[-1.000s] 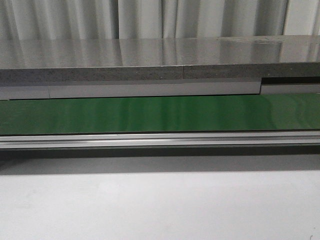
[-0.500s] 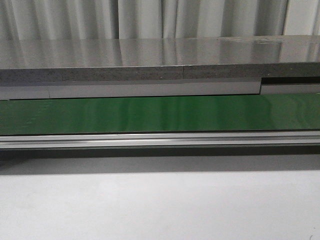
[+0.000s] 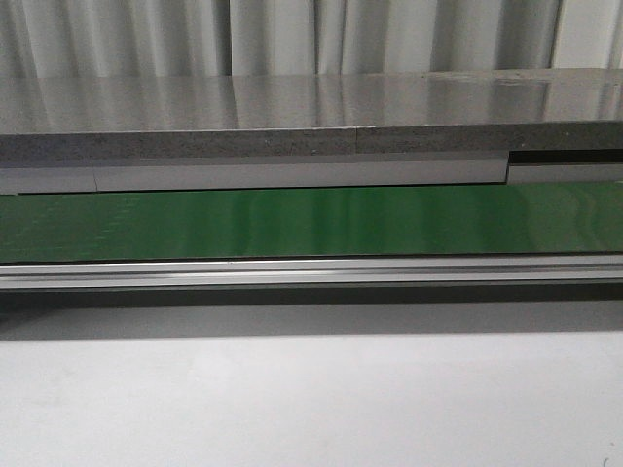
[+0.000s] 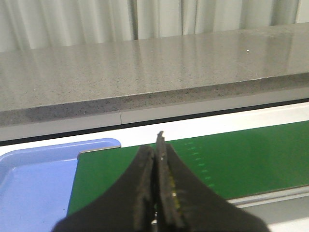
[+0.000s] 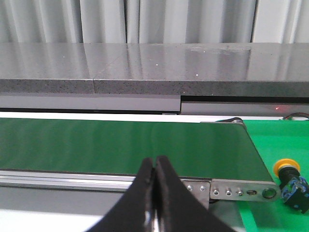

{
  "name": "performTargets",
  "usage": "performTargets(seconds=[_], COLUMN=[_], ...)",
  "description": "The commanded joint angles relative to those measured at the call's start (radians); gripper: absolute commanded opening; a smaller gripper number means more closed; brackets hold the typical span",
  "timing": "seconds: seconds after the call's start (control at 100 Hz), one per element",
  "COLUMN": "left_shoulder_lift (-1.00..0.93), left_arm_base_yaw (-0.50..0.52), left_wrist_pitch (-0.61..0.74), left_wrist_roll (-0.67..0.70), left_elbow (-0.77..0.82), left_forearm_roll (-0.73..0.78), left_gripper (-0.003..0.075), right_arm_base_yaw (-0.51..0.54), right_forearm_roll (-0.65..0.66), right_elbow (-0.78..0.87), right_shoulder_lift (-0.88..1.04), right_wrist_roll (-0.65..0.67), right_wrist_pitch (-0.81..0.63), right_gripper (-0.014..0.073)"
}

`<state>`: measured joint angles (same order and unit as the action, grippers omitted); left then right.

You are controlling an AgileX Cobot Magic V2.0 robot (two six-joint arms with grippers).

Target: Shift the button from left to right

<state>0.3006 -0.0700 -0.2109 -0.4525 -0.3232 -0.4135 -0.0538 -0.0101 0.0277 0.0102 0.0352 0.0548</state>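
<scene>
The button (image 5: 291,180), a yellow-orange cap on a black body with bluish marks, lies on its side on a bright green surface (image 5: 285,140) past the belt's end, seen only in the right wrist view. My right gripper (image 5: 155,162) is shut and empty, over the belt's near rail, well apart from the button. My left gripper (image 4: 158,145) is shut and empty over the other end of the green conveyor belt (image 4: 231,157). Neither gripper shows in the front view.
The green belt (image 3: 311,222) runs across the front view behind an aluminium rail (image 3: 311,272). A blue tray (image 4: 34,183) sits at the belt's end in the left wrist view. A grey stone counter (image 3: 311,117) and curtains stand behind. A white tabletop (image 3: 311,399) lies in front.
</scene>
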Motion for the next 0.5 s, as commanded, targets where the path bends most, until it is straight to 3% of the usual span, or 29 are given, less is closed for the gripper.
performTargets(seconds=[0.0, 0.18, 0.36, 0.49], left_shoulder_lift=[0.007, 0.007, -0.004, -0.049], left_arm_base_yaw=[-0.007, -0.007, -0.007, -0.007], left_wrist_pitch=[0.099, 0.149, 0.151, 0.155], left_wrist_roll=[0.0, 0.037, 0.504, 0.544], left_elbow=[-0.03, -0.016, 0.029, 0.081], left_forearm_roll=[-0.014, 0.041, 0.451, 0.488], left_gripper=[-0.0019, -0.0019, -0.0019, -0.0019], right_arm_base_yaw=[-0.004, -0.004, -0.004, -0.004], right_forearm_roll=[0.01, 0.01, 0.01, 0.01], right_elbow=[-0.019, -0.019, -0.019, -0.019], right_shoulder_lift=[0.015, 0.015, 0.015, 0.015], right_wrist_roll=[0.0, 0.0, 0.0, 0.0], right_wrist_pitch=[-0.071, -0.071, -0.071, -0.071], right_gripper=[-0.0068, -0.0068, -0.0068, -0.0068])
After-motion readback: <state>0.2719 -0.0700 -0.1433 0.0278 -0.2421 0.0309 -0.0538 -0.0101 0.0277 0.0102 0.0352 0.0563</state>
